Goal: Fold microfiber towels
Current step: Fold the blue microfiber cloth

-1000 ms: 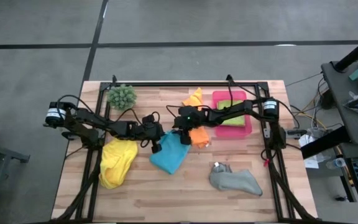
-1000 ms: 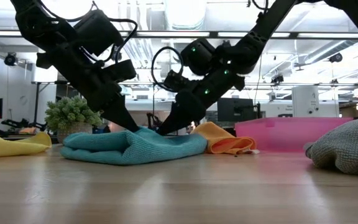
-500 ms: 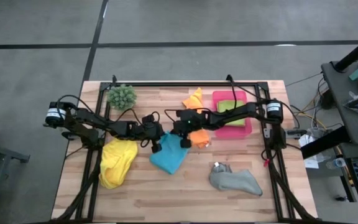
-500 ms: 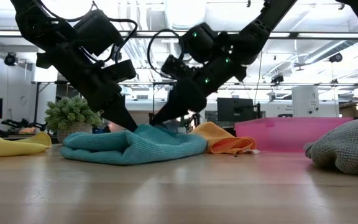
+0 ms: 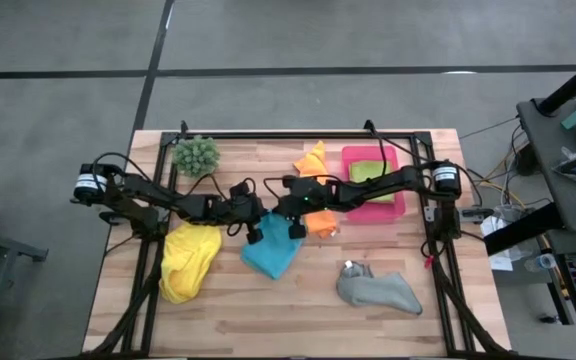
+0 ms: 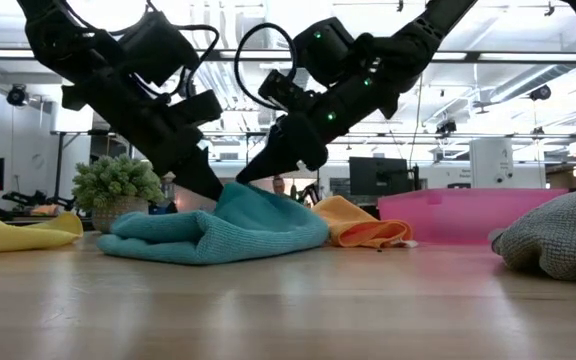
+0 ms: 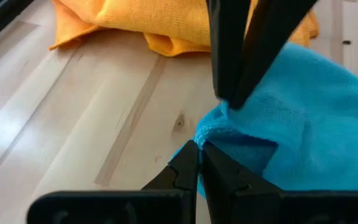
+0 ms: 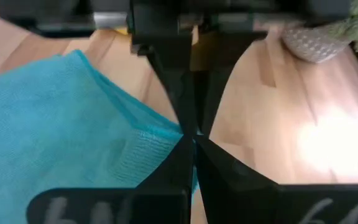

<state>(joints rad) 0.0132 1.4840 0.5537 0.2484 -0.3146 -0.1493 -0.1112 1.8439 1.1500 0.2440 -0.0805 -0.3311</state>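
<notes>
The blue towel [image 5: 271, 252] lies crumpled on the wooden table's middle, its far edge pulled up into a peak [image 6: 234, 192]. My left gripper [image 5: 257, 233] reaches in from the left and is shut on that edge. My right gripper [image 5: 286, 224] reaches in from the right and is shut on the same edge, right beside it. The two sets of fingertips nearly meet [image 8: 190, 134]. The yellow towel [image 5: 188, 260], orange towel [image 5: 317, 218] and grey towel [image 5: 378, 290] lie loose on the table. A lime green towel [image 5: 366, 169] rests in the pink tray. My left gripper pinches the blue towel's raised edge [image 7: 207, 132] between its two fingertips. The fingers slant down from the table's left. That edge is lifted; the rest of the towel lies on the table. My right gripper pinches the same raised edge [image 8: 164, 140] between its two fingertips, close to the left gripper's hold. Its fingers slant down from the table's right. The cloth rises to a peak at the fingers and drapes down onto the table.
A spiky green plant [image 5: 196, 153] stands at the far left. The pink tray [image 5: 392, 201] sits at the far right, behind the right arm. A black frame [image 5: 298, 133] runs along the far and side edges. Bare wood lies along the near edge.
My right gripper has risen and gone a little toward the table's left, closer to the left gripper. The blue towel's far edge has come up with it into a higher peak, while the towel's near part has stayed on the table.
</notes>
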